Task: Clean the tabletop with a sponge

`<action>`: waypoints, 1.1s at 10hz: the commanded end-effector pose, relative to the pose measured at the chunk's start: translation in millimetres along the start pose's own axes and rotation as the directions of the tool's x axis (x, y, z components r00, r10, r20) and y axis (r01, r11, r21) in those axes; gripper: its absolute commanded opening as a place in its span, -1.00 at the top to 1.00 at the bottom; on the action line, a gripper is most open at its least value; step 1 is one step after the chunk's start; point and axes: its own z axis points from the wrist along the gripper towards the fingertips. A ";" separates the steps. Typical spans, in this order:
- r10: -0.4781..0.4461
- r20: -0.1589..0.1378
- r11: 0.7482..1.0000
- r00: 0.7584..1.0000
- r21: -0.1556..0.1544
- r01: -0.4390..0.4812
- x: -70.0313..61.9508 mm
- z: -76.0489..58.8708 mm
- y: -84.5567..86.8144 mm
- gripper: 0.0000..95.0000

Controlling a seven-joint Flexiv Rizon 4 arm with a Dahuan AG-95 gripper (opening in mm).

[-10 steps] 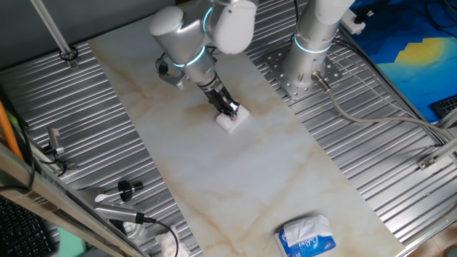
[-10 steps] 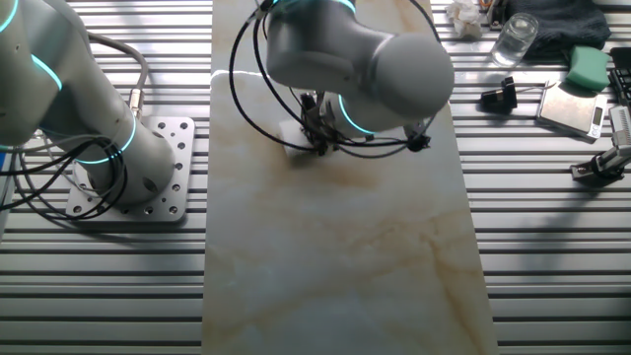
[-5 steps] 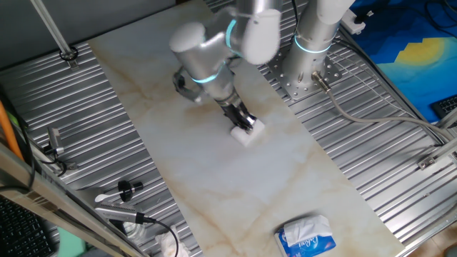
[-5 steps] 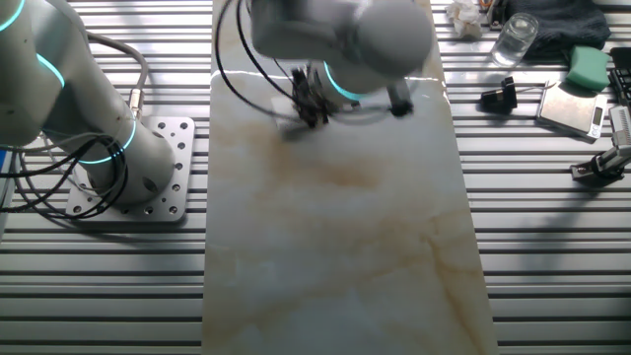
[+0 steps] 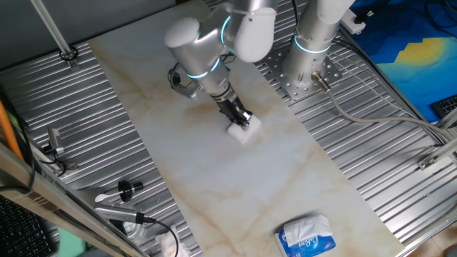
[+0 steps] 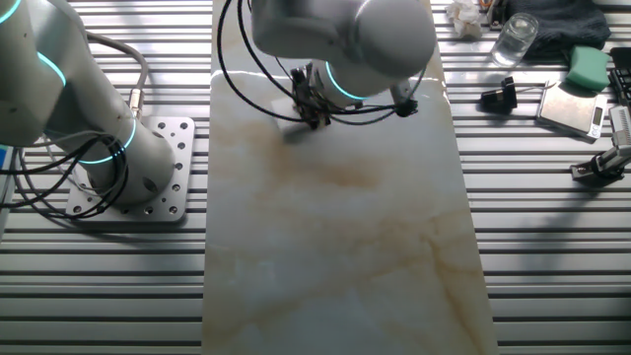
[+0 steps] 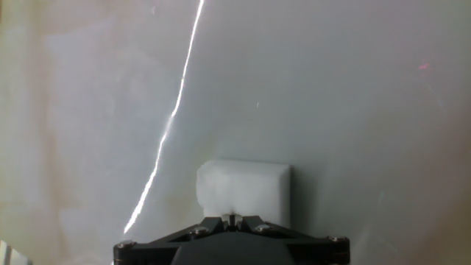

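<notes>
Tool clamped on sponge, sponge flat on worktop, long axis across the fingers, block jutting ahead of them in hand view

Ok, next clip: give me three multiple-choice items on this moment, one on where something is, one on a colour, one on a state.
1. Where is the tissue pack?
A. at one end of the tabletop, far from the sponge
B. under the gripper
C. on the arm's base plate

2. What colour is the sponge?
A. green
B. white
C. yellow

3. What is the gripper doing?
A. hanging open above the slab
B. shut on the sponge, which sits against the tabletop
C. shut on the tissue pack

Answers:
1. A: the blue-and-white pack lies at the slab's near end in one fixed view.
2. B: the hand view shows a white foam block.
3. B: the fingers close on the block, pressed to the marble.
</notes>
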 end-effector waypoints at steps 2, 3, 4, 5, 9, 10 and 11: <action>-0.044 -0.004 0.999 0.999 -0.008 0.044 51.5 -44.7 -133.9 1.00; -0.047 -0.002 0.999 0.999 -0.014 0.047 51.6 -44.1 -134.6 1.00; -0.050 -0.003 0.999 0.999 -0.015 0.050 52.2 -45.0 -135.0 1.00; -0.054 -0.008 0.998 0.999 -0.017 0.054 53.2 -47.5 -135.0 1.00; -0.074 -0.021 0.997 0.997 0.005 0.074 48.8 -56.6 -120.1 1.00; -0.075 -0.026 0.997 0.997 0.019 0.076 46.5 -56.6 -115.6 1.00; -0.078 -0.027 0.996 0.997 0.039 0.080 41.8 -55.5 -106.7 1.00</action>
